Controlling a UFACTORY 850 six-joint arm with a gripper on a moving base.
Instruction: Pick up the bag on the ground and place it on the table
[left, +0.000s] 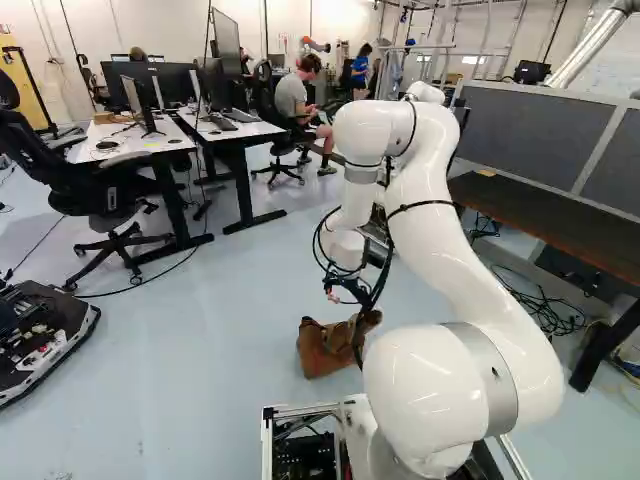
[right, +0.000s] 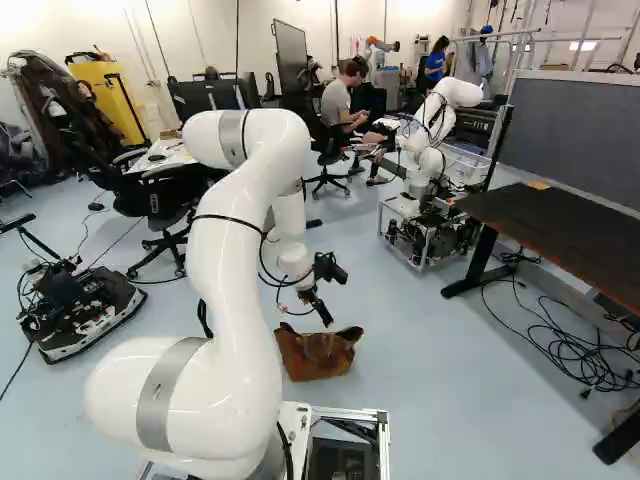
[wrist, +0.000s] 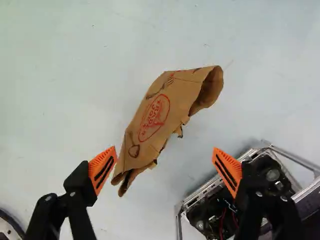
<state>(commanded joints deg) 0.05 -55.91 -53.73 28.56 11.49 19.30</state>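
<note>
Floor (right: 400, 330) spreads all round the brown paper bag (wrist: 160, 112). To the bag's right stands the dark-topped table (right: 560, 220); white desks (left: 130, 142) stand beyond it, to its left. The white arm (right: 225, 270) rises on its near side and reaches over. The bag itself lies on the floor, and above it hangs the black gripper (right: 326, 318), its orange-padded fingers (wrist: 103, 170) spread wide apart.

A white robot arm (left: 435, 200) arches right of the middle of the left base view, its hand (left: 343, 291) hanging above a brown bag (left: 322, 352) on the pale floor (left: 200, 350). At right, a dark table (left: 545, 215) stands before gray partitions (left: 535, 125); at left, a black office chair (left: 105, 195) sits beside a white table (left: 125, 142).
</note>
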